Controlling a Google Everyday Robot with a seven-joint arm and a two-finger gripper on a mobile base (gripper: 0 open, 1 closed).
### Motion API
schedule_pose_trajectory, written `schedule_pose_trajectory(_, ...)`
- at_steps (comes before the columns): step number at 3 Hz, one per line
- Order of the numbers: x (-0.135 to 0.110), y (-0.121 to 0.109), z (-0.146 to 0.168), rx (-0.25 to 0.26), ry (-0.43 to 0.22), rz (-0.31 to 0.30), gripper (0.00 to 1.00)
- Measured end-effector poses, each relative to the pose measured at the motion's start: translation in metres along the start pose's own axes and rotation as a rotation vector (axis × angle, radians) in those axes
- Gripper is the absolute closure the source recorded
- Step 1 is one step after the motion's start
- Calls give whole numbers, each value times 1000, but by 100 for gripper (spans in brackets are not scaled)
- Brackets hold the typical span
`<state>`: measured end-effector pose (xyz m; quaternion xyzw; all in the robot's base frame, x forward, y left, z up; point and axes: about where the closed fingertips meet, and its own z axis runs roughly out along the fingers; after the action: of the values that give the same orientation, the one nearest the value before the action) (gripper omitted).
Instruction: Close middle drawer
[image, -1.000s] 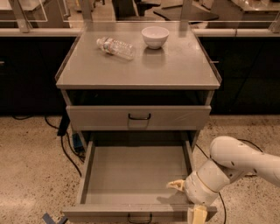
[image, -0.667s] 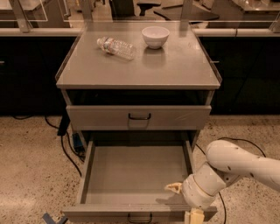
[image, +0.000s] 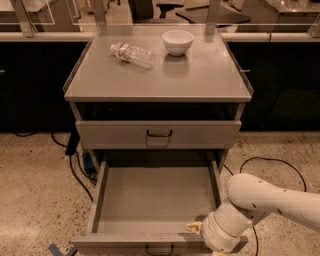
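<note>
Gripper (image: 194, 228) lower, at middle drawer (image: 150, 200) front

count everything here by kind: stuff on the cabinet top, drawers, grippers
plastic bottle: 1
white bowl: 1
drawers: 2, upper drawer shut, middle drawer open
gripper: 1, at the middle drawer's front right corner
total: 5

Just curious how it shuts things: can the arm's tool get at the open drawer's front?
Probably yes. The tool sits by the right end of the drawer's front panel, and nothing lies between them. The handle at the panel's centre looks unblocked too.
</note>
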<state>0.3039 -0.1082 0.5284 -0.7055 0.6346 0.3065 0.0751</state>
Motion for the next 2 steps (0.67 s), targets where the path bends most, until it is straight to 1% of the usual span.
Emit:
schedule_pose_trajectory(1, 1, 0, 3, -8, -7, -6, 0)
schedule_pose_trajectory(2, 6, -4, 19, -46, -20, -26, 1)
